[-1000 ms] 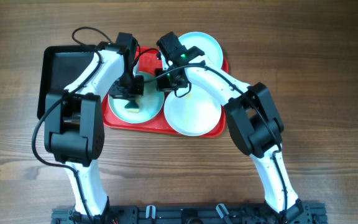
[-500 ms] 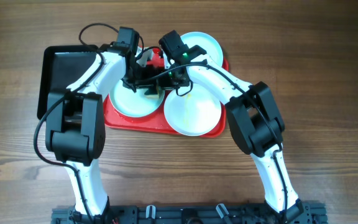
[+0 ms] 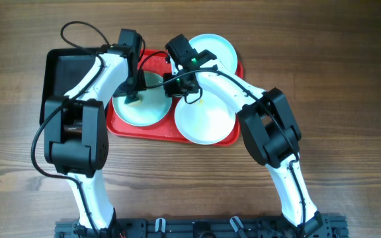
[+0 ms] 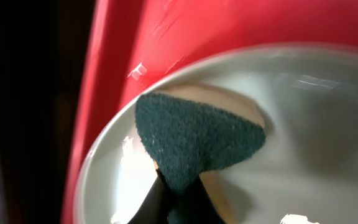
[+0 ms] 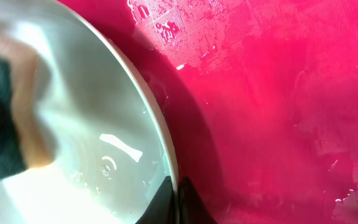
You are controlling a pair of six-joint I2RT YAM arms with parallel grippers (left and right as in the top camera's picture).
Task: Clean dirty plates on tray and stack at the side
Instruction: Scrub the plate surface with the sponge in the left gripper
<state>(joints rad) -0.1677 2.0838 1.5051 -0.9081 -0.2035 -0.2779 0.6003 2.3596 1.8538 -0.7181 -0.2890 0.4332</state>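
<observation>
Three pale mint plates lie on the red tray: a left plate, a front plate and a back plate. My left gripper is shut on a sponge, dark green on top and tan beneath, and presses it on the left plate near its rim. My right gripper is shut on the right rim of the same plate, one finger inside and one outside. The sponge shows blurred at the left of the right wrist view.
A black tray lies left of the red tray, partly under my left arm. The red tray floor is wet. Bare wooden table surrounds both trays.
My left gripper has swept the sponge over the left plate, first toward the right gripper, then back to the plate's upper left. The right gripper has kept its hold on the rim.
</observation>
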